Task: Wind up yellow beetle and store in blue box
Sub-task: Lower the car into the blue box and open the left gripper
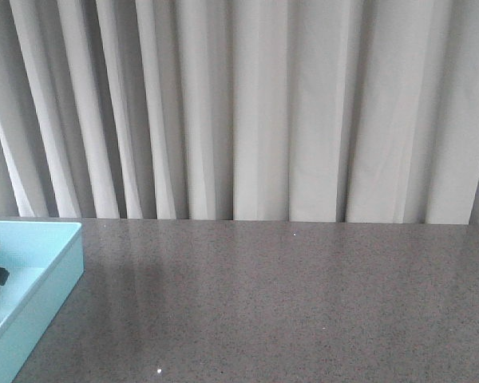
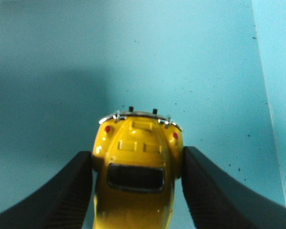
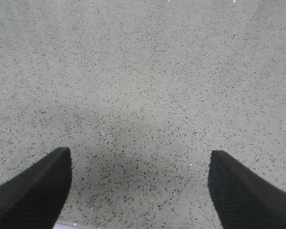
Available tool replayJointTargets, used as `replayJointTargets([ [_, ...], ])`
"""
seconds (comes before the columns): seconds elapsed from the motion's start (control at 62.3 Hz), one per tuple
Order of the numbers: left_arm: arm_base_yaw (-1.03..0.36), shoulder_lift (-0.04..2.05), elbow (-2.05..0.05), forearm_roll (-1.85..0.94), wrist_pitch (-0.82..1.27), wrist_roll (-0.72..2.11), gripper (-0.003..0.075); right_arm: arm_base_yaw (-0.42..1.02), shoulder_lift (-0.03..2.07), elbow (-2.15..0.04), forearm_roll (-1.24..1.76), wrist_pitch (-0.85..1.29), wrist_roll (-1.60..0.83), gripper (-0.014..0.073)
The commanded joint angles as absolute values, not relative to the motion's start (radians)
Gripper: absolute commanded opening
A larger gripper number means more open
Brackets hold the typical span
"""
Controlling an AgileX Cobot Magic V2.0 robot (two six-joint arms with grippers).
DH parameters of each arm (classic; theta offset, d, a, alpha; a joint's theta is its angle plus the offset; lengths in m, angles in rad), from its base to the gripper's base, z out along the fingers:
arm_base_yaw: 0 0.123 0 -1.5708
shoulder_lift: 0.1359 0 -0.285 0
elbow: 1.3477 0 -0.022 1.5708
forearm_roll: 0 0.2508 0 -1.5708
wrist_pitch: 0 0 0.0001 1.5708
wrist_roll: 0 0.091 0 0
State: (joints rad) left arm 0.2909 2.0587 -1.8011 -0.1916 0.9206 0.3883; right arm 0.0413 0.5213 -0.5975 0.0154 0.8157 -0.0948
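Low in the left wrist frame, the left gripper [image 2: 136, 191] pinches the yellow beetle [image 2: 136, 164] over the blue box [image 2: 133, 57] floor; I'd lower gently before spreading. The right gripper [image 3: 138, 191] hangs spread.

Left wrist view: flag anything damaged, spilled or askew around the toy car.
Nothing stands out. The small yellow Beetle-shaped toy car looks intact, gripped between the left pincer's black fingers over the light blue box's floor. Only tiny dark specks dot that floor.
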Motion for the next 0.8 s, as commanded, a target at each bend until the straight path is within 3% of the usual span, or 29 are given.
replayJointTargets([
  [0.0,0.289,1.992,-1.831,-0.229,0.875,0.388,0.0486,0.040,0.527,-0.624,0.011,0.754,-0.096,0.0579],
  [0.369,0.259,1.875,-1.831,-0.355,0.917,0.388,0.0518,0.040,0.527,-0.624,0.011,0.757,-0.096,0.0579],
  [0.786,0.029,1.638,-1.831,-0.394,0.992,0.440,0.0512,0.040,0.527,-0.624,0.011,0.757,-0.096,0.0579],
])
